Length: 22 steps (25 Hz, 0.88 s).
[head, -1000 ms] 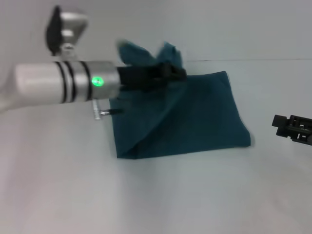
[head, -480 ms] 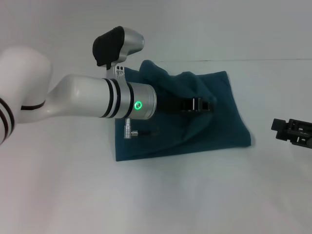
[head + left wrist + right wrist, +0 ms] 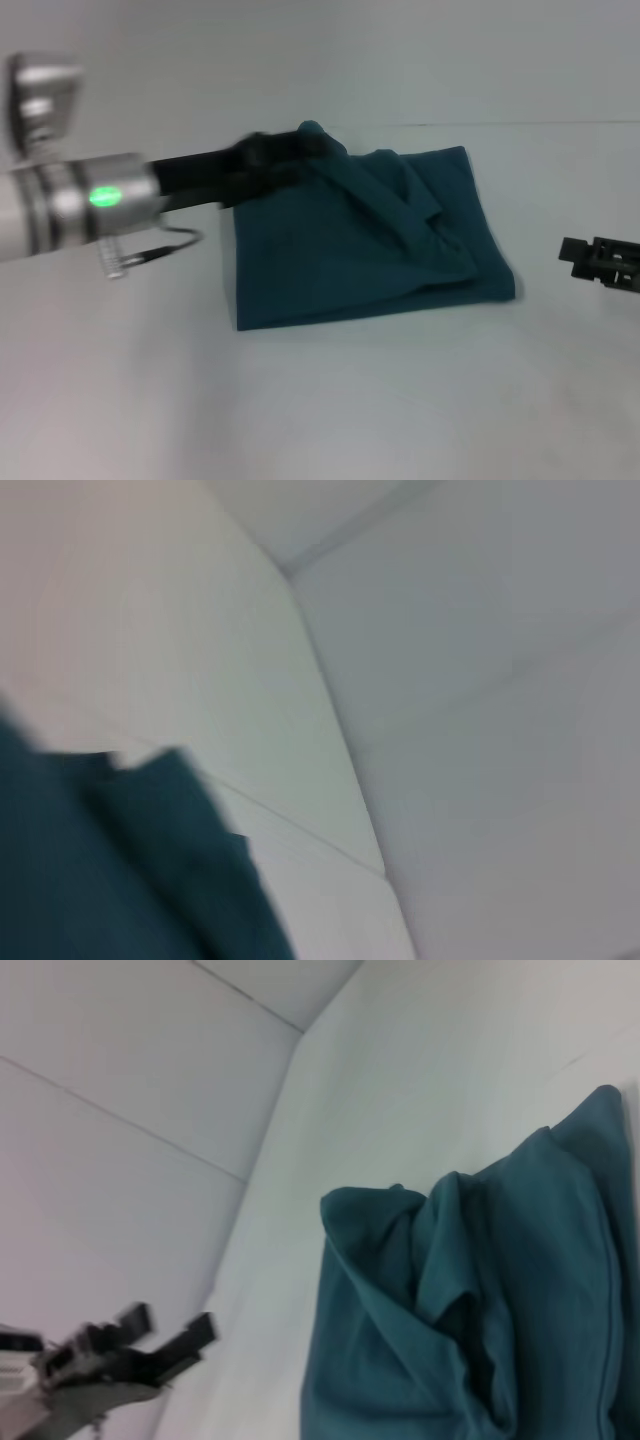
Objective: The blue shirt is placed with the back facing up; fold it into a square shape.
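Fabric first: from the head, the blue shirt (image 3: 360, 240), soft matte cloth folded to a rough rectangle with a rumpled flap on top, lies toward the tabletop's (image 3: 300, 400) far edge, the left gripper (image 3: 285, 150) reaching level to its far left corner, fingers blurred so I cannot tell their state, while the right gripper (image 3: 605, 262) sits parked at the right edge. The left wrist view shows only a strip of the cloth (image 3: 120, 880) and pale wall. The right wrist view alone shows the left gripper (image 3: 170, 1335) spread open, apart from the crumpled cloth (image 3: 480, 1310).

The blue shirt (image 3: 350, 240) is soft, matt cloth.
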### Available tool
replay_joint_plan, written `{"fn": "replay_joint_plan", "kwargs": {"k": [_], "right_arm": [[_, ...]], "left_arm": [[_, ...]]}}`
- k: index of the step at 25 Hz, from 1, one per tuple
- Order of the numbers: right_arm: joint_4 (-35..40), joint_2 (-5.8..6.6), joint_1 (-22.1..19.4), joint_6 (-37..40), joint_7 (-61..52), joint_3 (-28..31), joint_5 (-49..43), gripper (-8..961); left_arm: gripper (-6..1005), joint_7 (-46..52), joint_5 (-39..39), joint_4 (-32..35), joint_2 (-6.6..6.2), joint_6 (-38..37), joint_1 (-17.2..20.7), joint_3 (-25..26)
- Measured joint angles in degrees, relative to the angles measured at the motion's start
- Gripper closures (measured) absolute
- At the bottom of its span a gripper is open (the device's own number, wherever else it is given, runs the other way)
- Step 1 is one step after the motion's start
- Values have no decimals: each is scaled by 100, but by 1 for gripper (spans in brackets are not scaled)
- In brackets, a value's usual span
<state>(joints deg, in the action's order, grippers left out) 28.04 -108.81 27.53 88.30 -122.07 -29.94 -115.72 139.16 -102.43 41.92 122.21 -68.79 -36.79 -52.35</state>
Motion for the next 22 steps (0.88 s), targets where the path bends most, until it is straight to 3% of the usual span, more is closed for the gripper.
{"fn": "replay_joint_plan", "kwargs": {"k": [2,4,10,15,22], "right_arm": [[11,32,173,-125,-66,-32,-162,265],[27,49,433,-327,-144,-102,-396,265],[329,-53,1539,-970,-391,-638,-1038,265],[441,-194,2397,-1614,-645,-1369,-1503,268],[418,-673,3058,-2475,-922,-2352,-2334,277]], "left_arm": [[513,261,-30,-164,-144,-343,197,418],[282,319,-92,-306,-254,-787,374,861],[61,272,-443,20,-300,-1411,913,1489],[56,104,-720,86,-279,-1560,1117,1811],[50,-17,-727,51,-260,-1532,1180,1922]]}}
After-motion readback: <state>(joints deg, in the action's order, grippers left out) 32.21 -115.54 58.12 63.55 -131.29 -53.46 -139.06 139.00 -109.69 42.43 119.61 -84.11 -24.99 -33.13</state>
